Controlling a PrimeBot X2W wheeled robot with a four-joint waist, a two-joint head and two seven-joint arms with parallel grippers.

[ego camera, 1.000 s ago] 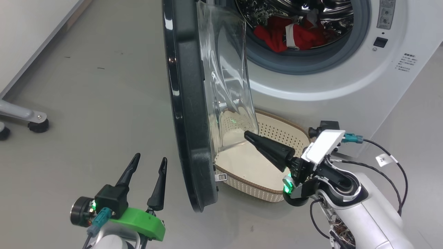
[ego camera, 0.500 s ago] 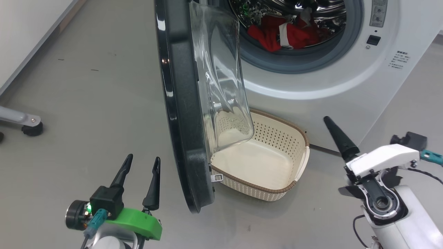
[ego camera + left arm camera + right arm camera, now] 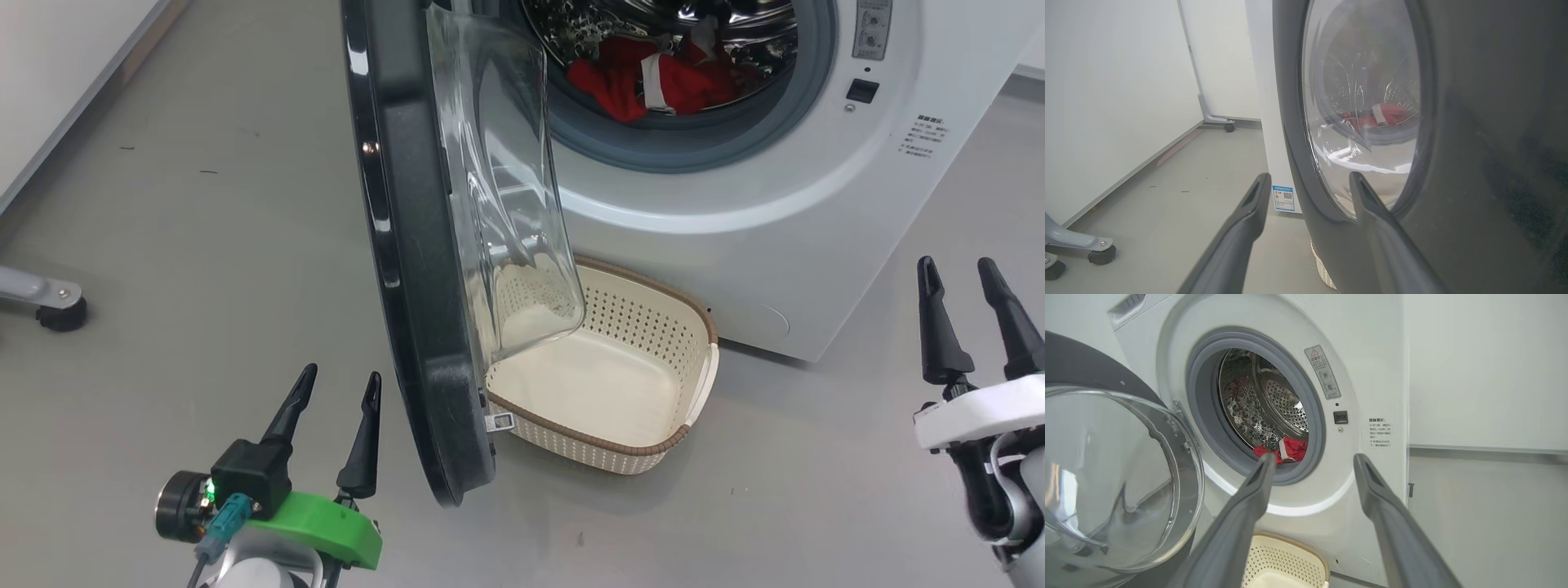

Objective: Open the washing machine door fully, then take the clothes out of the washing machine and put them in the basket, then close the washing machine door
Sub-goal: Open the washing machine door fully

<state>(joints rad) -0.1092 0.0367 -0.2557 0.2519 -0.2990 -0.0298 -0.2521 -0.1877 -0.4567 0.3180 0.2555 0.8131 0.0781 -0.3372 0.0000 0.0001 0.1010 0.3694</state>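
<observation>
**Both grippers wide and empty, door standing open, jersey in the drum**

The left gripper (image 3: 343, 372) hangs low over the grey floor (image 3: 163, 204), its two dark fingers spread wide with nothing between them. Just to its right the washing machine door (image 3: 408, 286) stands open and edge-on to the head view. Its glossy black rim is near that gripper's right finger but not touching it. In the left wrist view the rim and glass take up everything ahead and to the right of the fingers. A blue label (image 3: 1283, 198) on the machine's lower corner shows between the fingertips. The door's clear bowl bulges away from this gripper, toward the basket (image 3: 604, 443). A grey wheeled leg (image 3: 41, 298) stands well off to this gripper's left.

The right gripper (image 3: 955, 263) is also spread wide and carries nothing, and it is well apart from the door. The washing machine (image 3: 735, 220) is ahead of it and to its left, with the mouth uncovered. The clothes (image 3: 620, 82), red with a white band, lie at the bottom of the steel drum (image 3: 1257, 408) behind the grey gasket (image 3: 694, 151). They are far beyond both grippers' fingertips. The basket sits on the floor at the foot of the machine, between the two grippers and low to the left of the right one. It lies partly under the door's glass bowl, and its cream bottom is bare.
</observation>
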